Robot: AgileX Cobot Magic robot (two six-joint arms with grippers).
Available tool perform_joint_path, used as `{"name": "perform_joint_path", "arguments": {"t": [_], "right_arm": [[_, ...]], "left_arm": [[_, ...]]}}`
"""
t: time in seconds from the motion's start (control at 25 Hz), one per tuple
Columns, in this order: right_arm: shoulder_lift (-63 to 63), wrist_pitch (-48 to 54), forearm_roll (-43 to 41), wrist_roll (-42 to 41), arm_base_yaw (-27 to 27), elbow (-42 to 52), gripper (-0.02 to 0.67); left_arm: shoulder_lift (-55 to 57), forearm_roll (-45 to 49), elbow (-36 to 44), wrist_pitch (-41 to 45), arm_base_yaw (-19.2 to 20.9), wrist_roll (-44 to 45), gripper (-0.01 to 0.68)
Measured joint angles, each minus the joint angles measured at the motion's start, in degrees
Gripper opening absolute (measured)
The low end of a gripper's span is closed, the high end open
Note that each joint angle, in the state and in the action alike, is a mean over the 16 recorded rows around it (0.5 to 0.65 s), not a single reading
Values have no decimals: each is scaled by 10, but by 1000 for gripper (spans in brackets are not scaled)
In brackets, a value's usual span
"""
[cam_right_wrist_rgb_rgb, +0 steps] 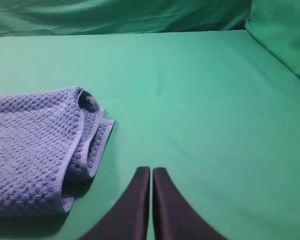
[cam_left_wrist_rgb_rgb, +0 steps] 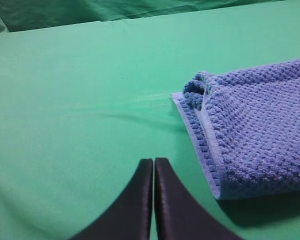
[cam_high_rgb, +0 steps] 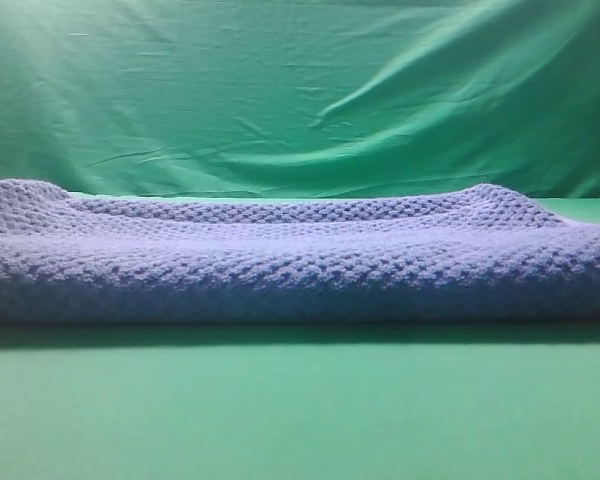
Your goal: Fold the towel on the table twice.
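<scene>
Exterior high view shows the towel [cam_high_rgb: 300, 265] lying across the green surface [cam_high_rgb: 300, 410] in a long folded band that runs from the left edge of the picture to the right edge. Its near side is a thick rounded fold, and its two far corners rise a little higher than the middle. Behind it hangs a wrinkled green backdrop [cam_high_rgb: 300, 90]. Neither arm appears in this view.

From the left wrist, the left end effector [cam_left_wrist_rgb_rgb: 154, 165] hangs over bare surface [cam_left_wrist_rgb_rgb: 80, 125] with its two dark fingers [cam_left_wrist_rgb_rgb: 135, 210] pressed together, closed on nothing. The towel's end [cam_left_wrist_rgb_rgb: 255, 130] lies ahead and to the right of it, apart from the fingers. Stacked layers show at that end, with pale hems along the edge and a small bunched loop at the far corner.

From the right wrist, the right end effector [cam_right_wrist_rgb_rgb: 151, 172] is likewise closed and empty, its fingers [cam_right_wrist_rgb_rgb: 170, 215] meeting over bare surface [cam_right_wrist_rgb_rgb: 205, 110]. The towel's other end [cam_right_wrist_rgb_rgb: 40, 145] lies ahead and to the left, not touching it, with layered hemmed edges curling open at the far corner. Wrinkled green cloth [cam_right_wrist_rgb_rgb: 285, 35] shows at the upper right.
</scene>
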Motion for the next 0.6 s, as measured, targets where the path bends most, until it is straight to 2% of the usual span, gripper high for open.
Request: {"name": "perform_joint_path", "arguments": {"t": [0.6], "right_arm": [[0,0,0,0,-9,0,0]], "left_arm": [[0,0,0,0,0,2,0]]}}
